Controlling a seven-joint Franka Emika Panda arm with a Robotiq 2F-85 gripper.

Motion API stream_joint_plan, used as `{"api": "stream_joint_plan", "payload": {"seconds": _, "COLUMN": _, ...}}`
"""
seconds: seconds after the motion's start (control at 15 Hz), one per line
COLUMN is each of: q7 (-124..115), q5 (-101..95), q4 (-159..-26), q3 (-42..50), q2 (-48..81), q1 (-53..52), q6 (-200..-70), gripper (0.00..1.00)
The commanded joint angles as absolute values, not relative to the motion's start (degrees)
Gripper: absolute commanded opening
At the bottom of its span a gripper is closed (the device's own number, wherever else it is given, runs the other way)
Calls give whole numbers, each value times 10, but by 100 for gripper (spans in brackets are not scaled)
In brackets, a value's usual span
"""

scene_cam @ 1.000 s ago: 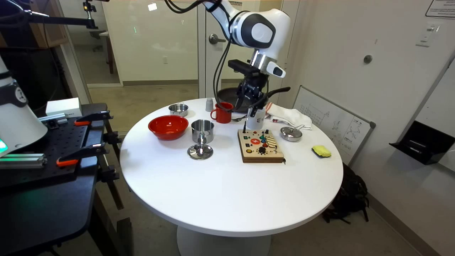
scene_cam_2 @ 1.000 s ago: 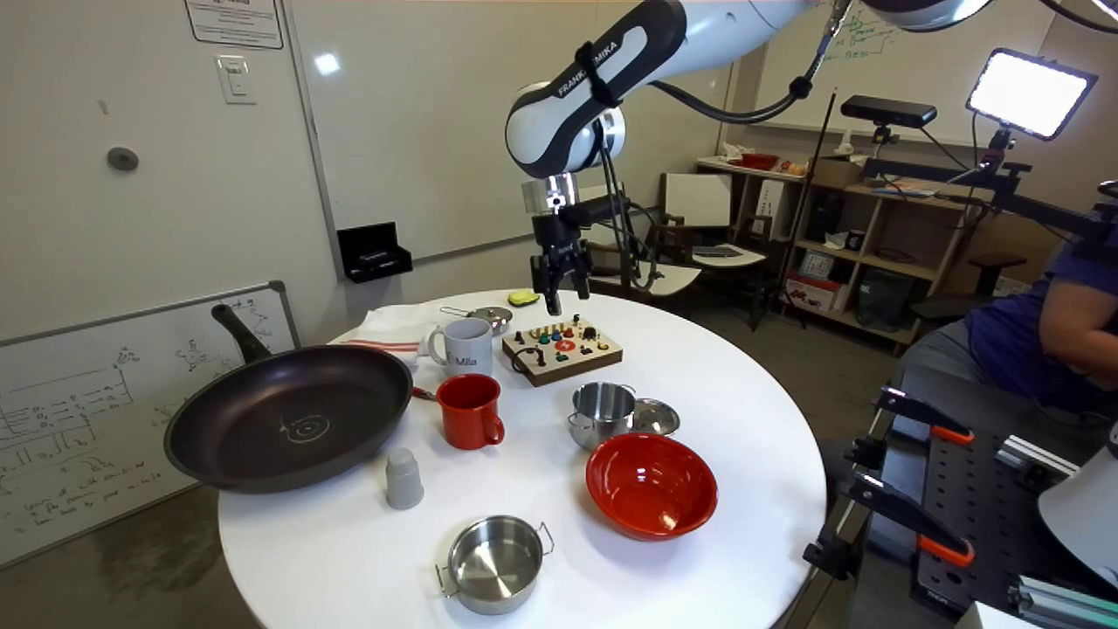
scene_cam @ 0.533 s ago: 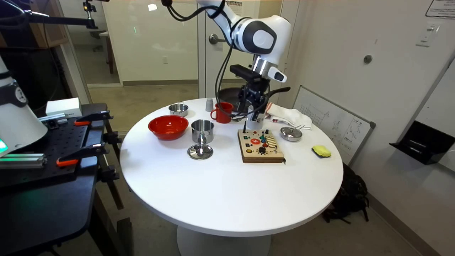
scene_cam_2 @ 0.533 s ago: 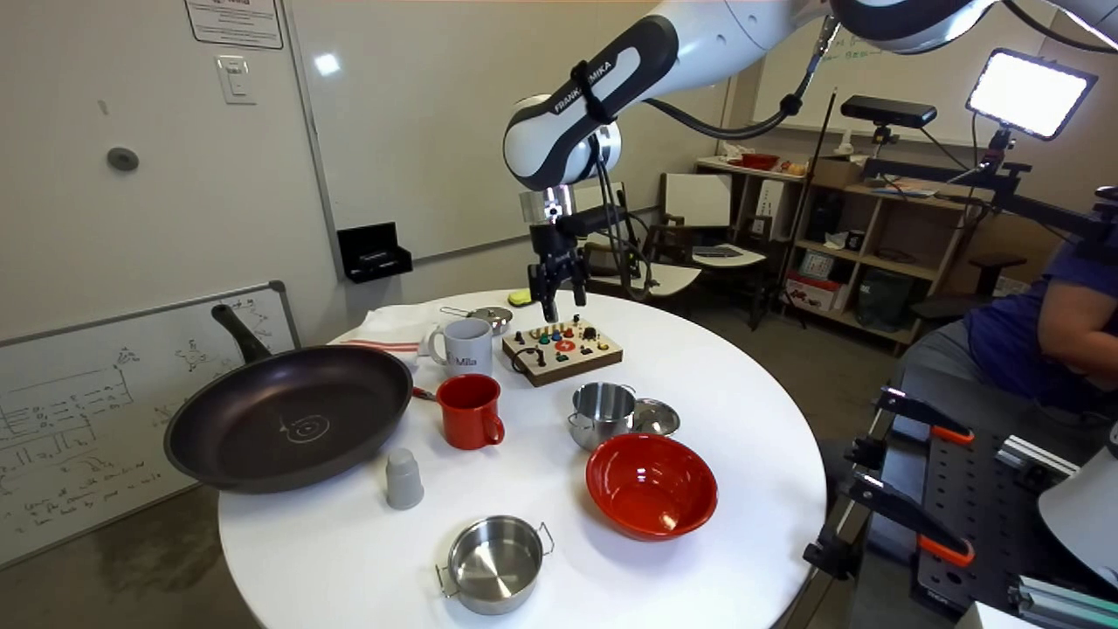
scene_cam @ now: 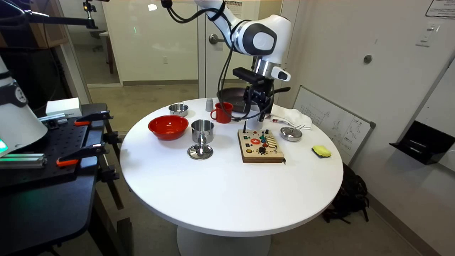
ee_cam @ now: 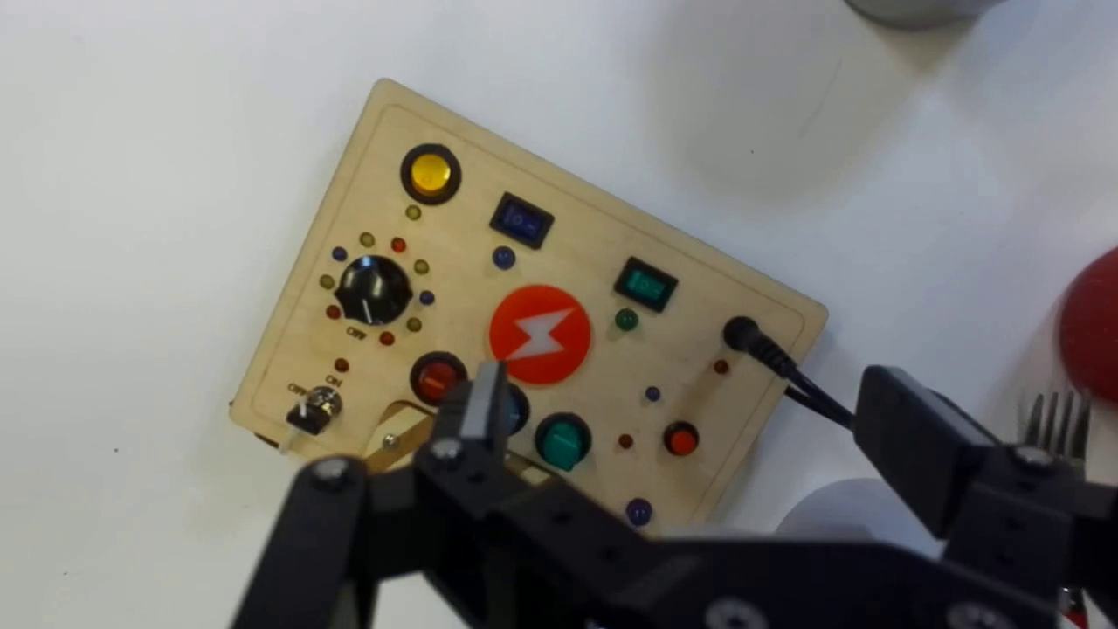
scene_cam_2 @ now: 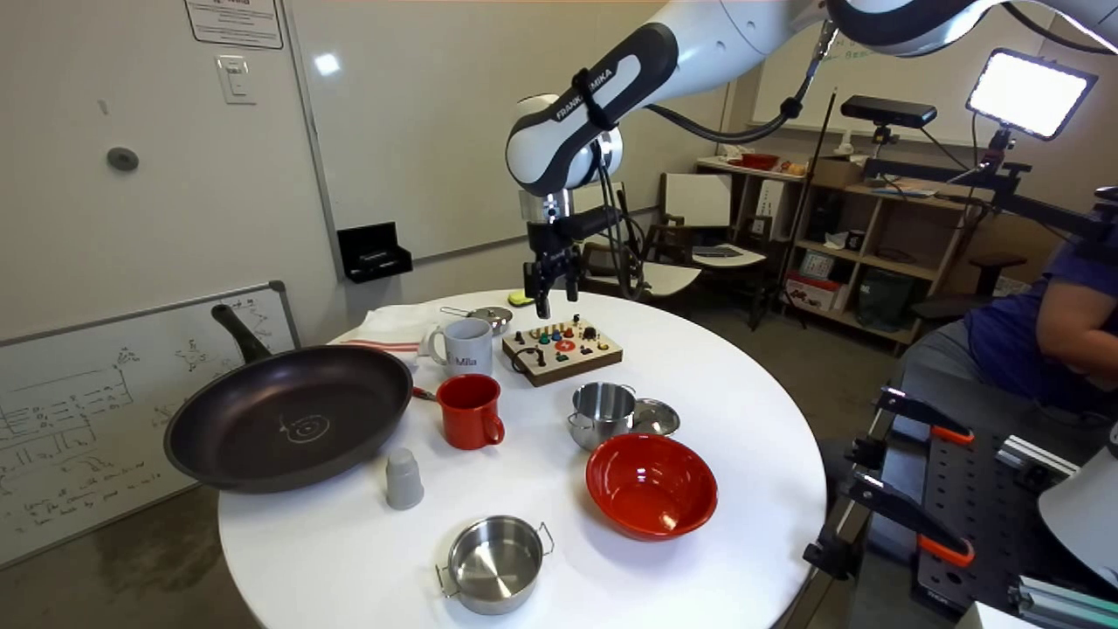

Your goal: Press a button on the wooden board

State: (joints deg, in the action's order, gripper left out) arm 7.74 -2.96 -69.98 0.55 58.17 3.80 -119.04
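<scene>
The wooden board (ee_cam: 576,236) lies flat on the table, near the white mug. It shows in both exterior views (scene_cam: 262,160) (scene_cam_2: 568,370). It carries a yellow button (ee_cam: 431,174), a small orange button (ee_cam: 682,440), rocker switches, a black dial (ee_cam: 374,290) and red, green and blue knobs. A black plug (ee_cam: 742,335) with a cable sits in one end. My gripper (ee_cam: 690,389) is open and empty, pointing down above the board, also in both exterior views (scene_cam: 254,111) (scene_cam_2: 557,303). One finger covers part of the blue knob; the other is past the board's plug end.
A white mug (scene_cam_2: 467,349) and red mug (scene_cam_2: 470,411) stand beside the board, with a frying pan (scene_cam_2: 288,419) behind. A steel pot (scene_cam_2: 603,418), red bowl (scene_cam_2: 651,485), lidded small pan (scene_cam: 291,133), towel (scene_cam: 289,115) and yellow sponge (scene_cam: 321,150) are around.
My gripper has come down a little and then shifted slightly sideways, toward the wall with the whiteboard. It stays open. The board and other objects have not moved.
</scene>
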Motion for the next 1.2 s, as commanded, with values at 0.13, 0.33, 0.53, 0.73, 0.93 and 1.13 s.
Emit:
{"api": "stream_joint_plan", "payload": {"seconds": 0.13, "q7": 77, "q5": -33, "q4": -700, "q3": 8, "q2": 584, "q1": 37, "q6": -1189, "gripper": 100}}
{"api": "stream_joint_plan", "payload": {"seconds": 0.33, "q7": 77, "q5": -34, "q4": -700, "q3": 9, "q2": 584, "q1": 36, "q6": -1189, "gripper": 100}}
{"api": "stream_joint_plan", "payload": {"seconds": 0.53, "q7": 82, "q5": -38, "q4": -743, "q3": 7, "q2": 557, "q1": 34, "q6": -1250, "gripper": 100}}
{"api": "stream_joint_plan", "payload": {"seconds": 0.73, "q7": 64, "q5": -41, "q4": -813, "q3": 14, "q2": 522, "q1": 27, "q6": -1338, "gripper": 100}}
{"api": "stream_joint_plan", "payload": {"seconds": 0.93, "q7": 53, "q5": -48, "q4": -891, "q3": 22, "q2": 477, "q1": 19, "q6": -1377, "gripper": 100}}
{"api": "stream_joint_plan", "payload": {"seconds": 1.13, "q7": 53, "q5": -51, "q4": -968, "q3": 24, "q2": 431, "q1": 16, "q6": -1424, "gripper": 100}}
